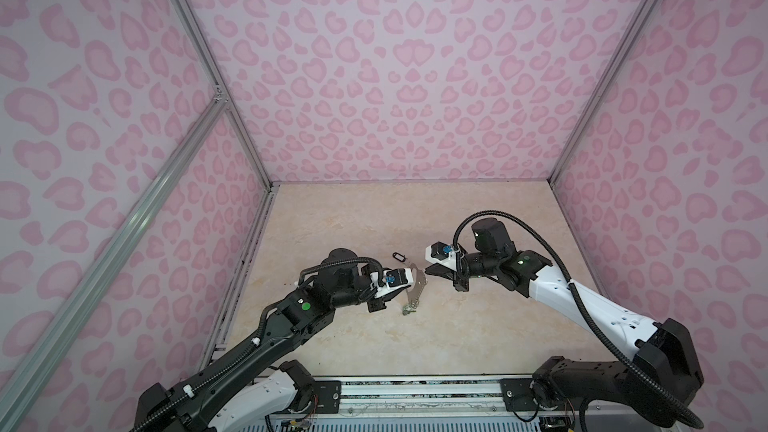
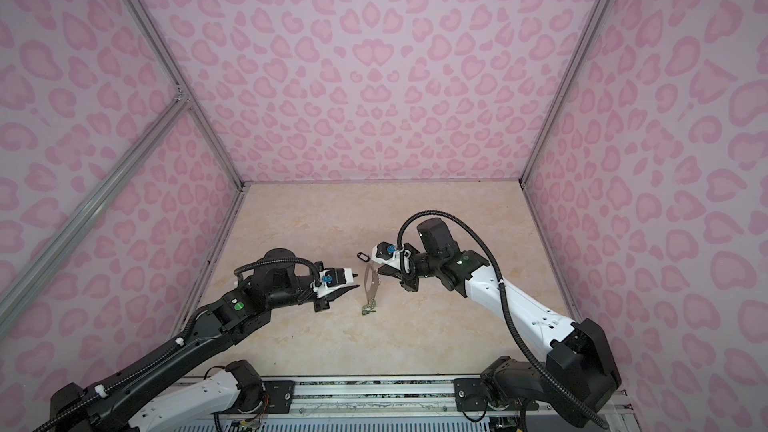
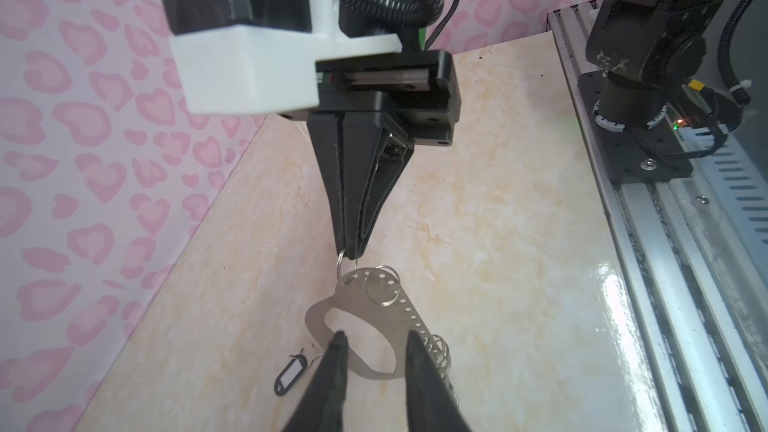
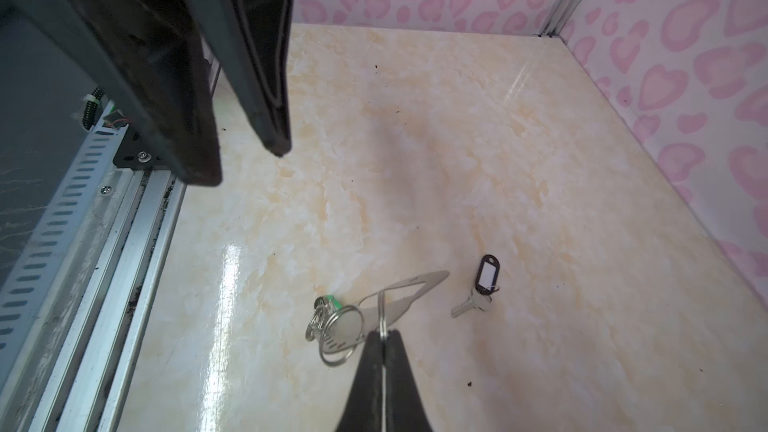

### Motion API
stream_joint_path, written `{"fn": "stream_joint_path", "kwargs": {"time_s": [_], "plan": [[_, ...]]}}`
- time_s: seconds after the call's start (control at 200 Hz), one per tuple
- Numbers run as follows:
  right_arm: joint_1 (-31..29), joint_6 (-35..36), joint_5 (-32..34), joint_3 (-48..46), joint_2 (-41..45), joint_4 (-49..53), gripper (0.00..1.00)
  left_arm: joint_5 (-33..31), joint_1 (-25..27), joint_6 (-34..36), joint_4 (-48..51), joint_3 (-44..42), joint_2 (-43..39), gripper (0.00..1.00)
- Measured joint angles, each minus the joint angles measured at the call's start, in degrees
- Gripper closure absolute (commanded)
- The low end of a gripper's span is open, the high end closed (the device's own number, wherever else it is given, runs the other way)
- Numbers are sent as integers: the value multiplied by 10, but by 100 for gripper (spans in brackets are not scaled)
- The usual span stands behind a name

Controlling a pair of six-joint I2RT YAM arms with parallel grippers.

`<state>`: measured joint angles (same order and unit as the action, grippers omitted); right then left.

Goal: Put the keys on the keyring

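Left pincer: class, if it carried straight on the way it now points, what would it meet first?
Most likely the keyring plate, held by a split ring in the shut right pincer. The open left pincer aims at its middle; how near is hard to judge.

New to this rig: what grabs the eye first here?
The right gripper, shut on one small ring, holds the grey keyring plate tilted up over the table; the open left gripper faces it. A black-tagged key lies loose beside it, and a green tag shows at the plate's low end.
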<state>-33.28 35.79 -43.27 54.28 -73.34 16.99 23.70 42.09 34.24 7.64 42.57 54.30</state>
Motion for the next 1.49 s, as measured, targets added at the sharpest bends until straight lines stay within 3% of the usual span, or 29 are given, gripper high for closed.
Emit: {"fn": "stream_joint_path", "kwargs": {"time_s": [0.505, 1.06, 1.445, 1.495], "plan": [[0, 31, -37, 45, 9, 43, 100, -61, 28, 19, -1, 46, 57, 76], [-6, 27, -47, 30, 28, 31, 100, -44, 29, 6, -5, 63, 79, 79], [-9, 14, -50, 22, 33, 4, 100, -40, 28, -11, -14, 64, 85, 97], [-9, 13, -49, 20, 33, 1, 87, -40, 28, -12, -14, 64, 84, 97]]}}
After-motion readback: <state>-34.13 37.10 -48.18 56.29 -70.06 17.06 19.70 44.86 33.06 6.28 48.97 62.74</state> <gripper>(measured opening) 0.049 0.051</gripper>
